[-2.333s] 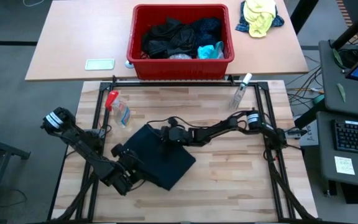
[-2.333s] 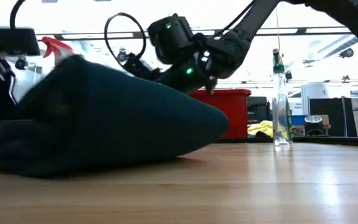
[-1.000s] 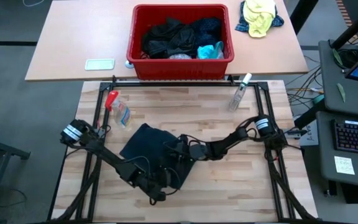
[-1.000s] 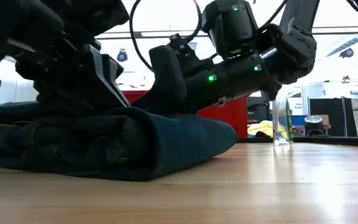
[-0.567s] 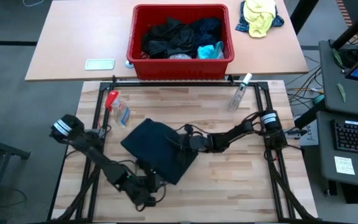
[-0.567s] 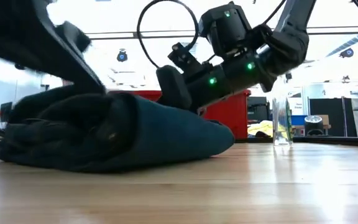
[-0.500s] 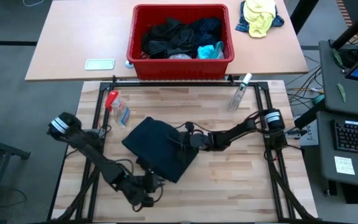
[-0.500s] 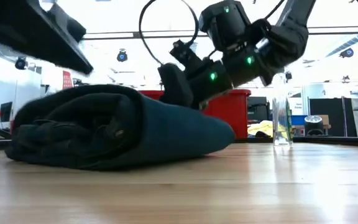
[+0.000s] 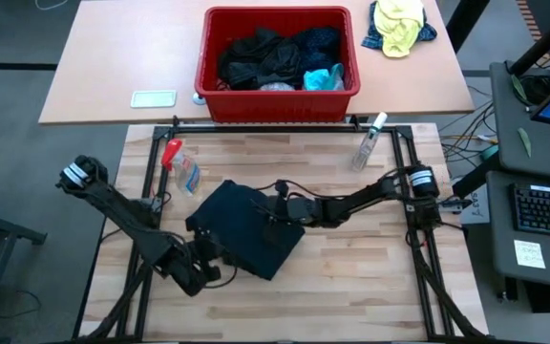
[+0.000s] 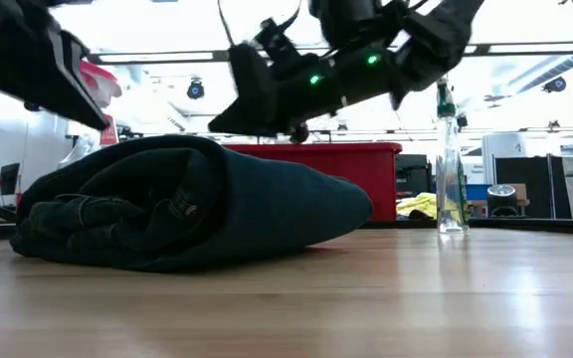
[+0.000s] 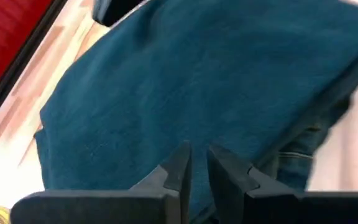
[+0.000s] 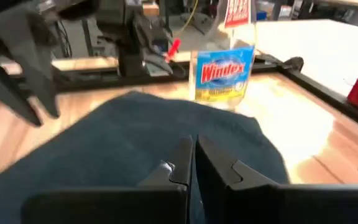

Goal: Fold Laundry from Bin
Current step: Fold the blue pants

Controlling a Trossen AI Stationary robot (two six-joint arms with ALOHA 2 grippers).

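Nearest us, our left gripper (image 9: 201, 260), fingers nearly together and empty, hovers beside the folded garment (image 9: 246, 229). Our closed right gripper (image 9: 273, 212) hangs just above it (likely finished pressing). More laundry (image 9: 277, 57) waits in the far bin (image 9: 208, 88).

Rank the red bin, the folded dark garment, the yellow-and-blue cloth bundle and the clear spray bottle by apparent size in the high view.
1. red bin
2. folded dark garment
3. yellow-and-blue cloth bundle
4. clear spray bottle

All lie at table height, so this ranking is fairly safe.

High view: straight down over the desk (image 9: 351, 258). Low view: desk level, close to the folded garment (image 10: 197, 204). Both wrist views share that garment, seen close.
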